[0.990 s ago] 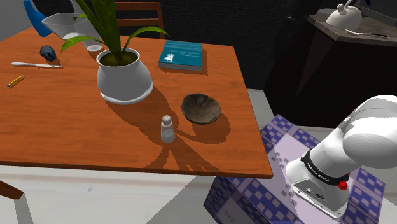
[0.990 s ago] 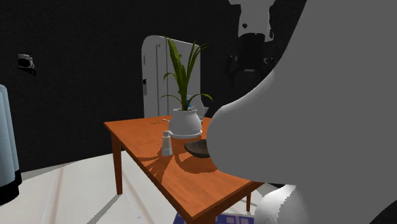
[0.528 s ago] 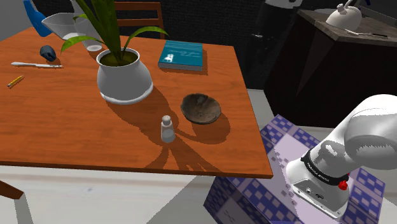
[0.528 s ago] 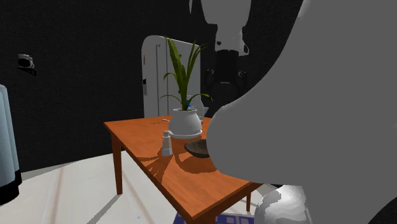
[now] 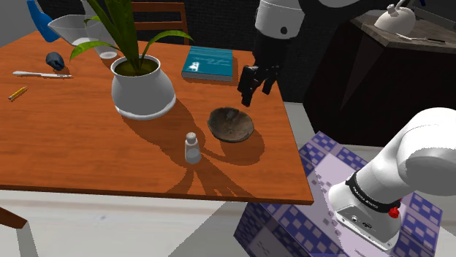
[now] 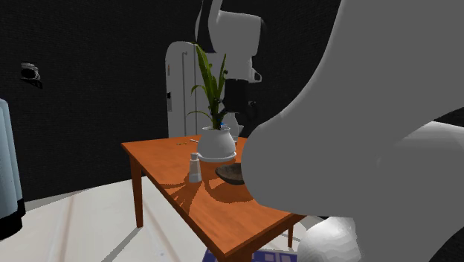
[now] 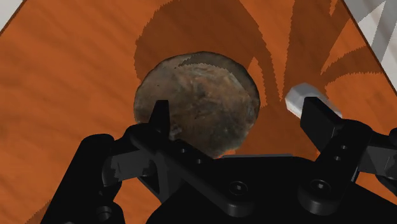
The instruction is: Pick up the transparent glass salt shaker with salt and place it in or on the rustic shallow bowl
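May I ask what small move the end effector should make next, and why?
Probably shift the open end effector sideways, from over the bowl to over the salt shaker. The shaker stands upright on the table, beside the bowl and untouched, and nothing sits between the fingers.

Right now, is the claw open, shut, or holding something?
Claw: open, holding nothing; it hovers above the brown bowl, with the salt shaker standing apart from it.

The orange table carries a shaker, bowl, plant pot, book and pen.
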You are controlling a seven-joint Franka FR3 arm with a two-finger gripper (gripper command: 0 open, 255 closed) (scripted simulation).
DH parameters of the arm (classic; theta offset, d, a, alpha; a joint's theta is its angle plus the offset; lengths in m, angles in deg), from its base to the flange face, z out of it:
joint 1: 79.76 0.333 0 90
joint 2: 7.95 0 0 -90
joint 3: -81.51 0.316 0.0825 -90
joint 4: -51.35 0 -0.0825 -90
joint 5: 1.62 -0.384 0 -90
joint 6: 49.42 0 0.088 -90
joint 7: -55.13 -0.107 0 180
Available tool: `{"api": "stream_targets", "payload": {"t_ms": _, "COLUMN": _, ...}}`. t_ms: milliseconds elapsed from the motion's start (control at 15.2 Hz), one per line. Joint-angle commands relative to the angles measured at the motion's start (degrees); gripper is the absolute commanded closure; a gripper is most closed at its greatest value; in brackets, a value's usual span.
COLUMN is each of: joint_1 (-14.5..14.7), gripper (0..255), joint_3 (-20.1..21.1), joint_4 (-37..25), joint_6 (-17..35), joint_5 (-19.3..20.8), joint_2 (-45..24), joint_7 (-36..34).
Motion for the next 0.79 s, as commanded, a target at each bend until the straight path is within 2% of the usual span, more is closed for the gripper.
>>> {"api": "stream_targets", "payload": {"t_ms": 0, "joint_1": 0.2, "gripper": 0, "joint_3": 2.3, "joint_4": -1.3, "joint_6": 2.7, "joint_5": -0.2, "joint_2": -3.5, "joint_7": -2.5}}
{"api": "stream_targets", "payload": {"t_ms": 396, "joint_1": 0.4, "gripper": 0, "joint_3": 8.7, "joint_4": -7.1, "joint_6": 9.6, "joint_5": 2.1, "joint_2": -15.3, "joint_7": -10.8}}
{"api": "stream_targets", "payload": {"t_ms": 726, "joint_1": 1.1, "gripper": 0, "joint_3": 12.9, "joint_4": -13.8, "joint_6": 14.0, "joint_5": 7.8, "joint_2": -26.5, "joint_7": -19.3}}
